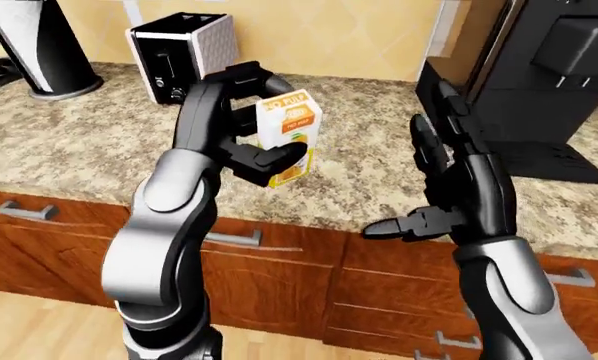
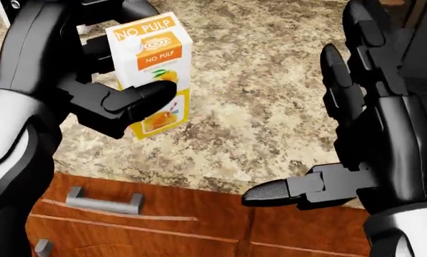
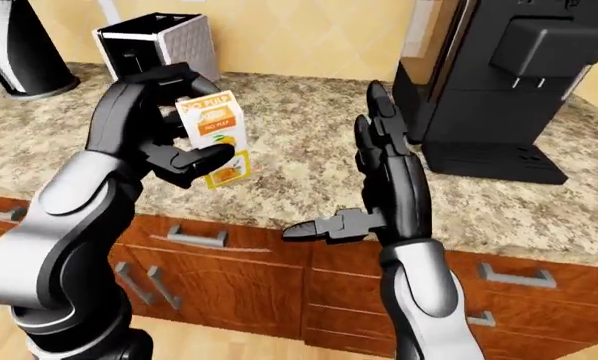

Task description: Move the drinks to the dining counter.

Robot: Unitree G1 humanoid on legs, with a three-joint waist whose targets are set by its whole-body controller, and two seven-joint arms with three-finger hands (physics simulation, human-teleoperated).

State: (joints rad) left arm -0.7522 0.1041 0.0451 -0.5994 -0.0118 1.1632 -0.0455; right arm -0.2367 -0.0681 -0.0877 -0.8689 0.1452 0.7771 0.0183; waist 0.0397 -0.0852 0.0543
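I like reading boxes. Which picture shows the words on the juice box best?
The head view: the juice carton is close there, and NO PULP reads clearly above the left hand gripping it. In both eye views the carton looks smaller but its large NO PULP print can still be read.

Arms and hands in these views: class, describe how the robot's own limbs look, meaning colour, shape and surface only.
Both arms have glossy white rounded shells with black joints. The left hand and right hand are black, with three thick, segmented fingers ending in rounded tips. No cables, markings or sleeves show.
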